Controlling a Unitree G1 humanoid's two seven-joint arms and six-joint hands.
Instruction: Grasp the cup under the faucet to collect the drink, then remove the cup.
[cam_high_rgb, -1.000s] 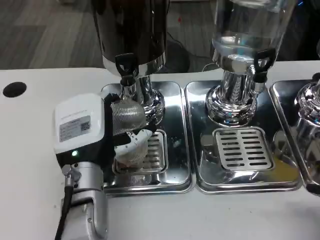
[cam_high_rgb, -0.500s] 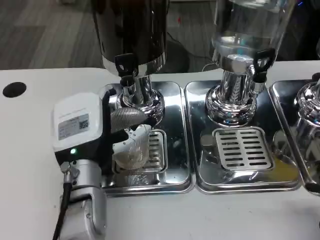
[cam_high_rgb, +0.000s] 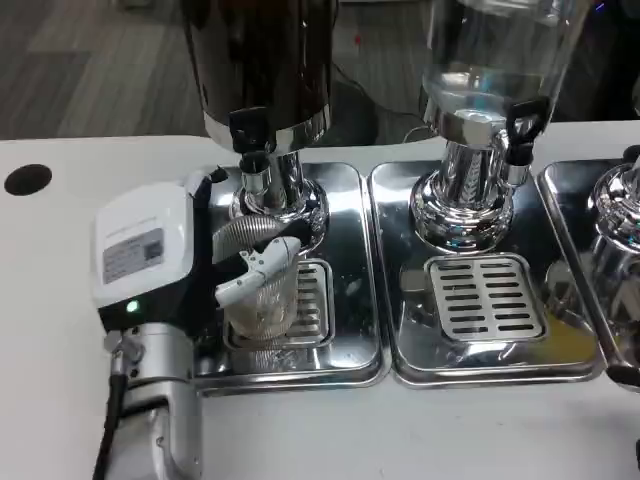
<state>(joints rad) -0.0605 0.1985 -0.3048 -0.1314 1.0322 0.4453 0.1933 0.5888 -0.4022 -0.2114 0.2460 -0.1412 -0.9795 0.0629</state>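
A clear ribbed plastic cup stands on the slotted grate of the left drip tray, right below the black-handled faucet of the dark dispenser. My left hand reaches in from the left and is opening to let go of the cup. Its thumb lies across the cup's front, and the other fingers stick up clear of the cup at its back left. The cup looks roughly upright, with its rim just beneath the spout. I cannot tell whether there is liquid in it.
A second dispenser with a clear tank and its own faucet stands over the middle drip tray. A third chrome base sits at the right edge. A black hole marks the white table at the far left.
My left hand has shifted a little to the left and turned. The cup has gone from tilted to more upright under the faucet.
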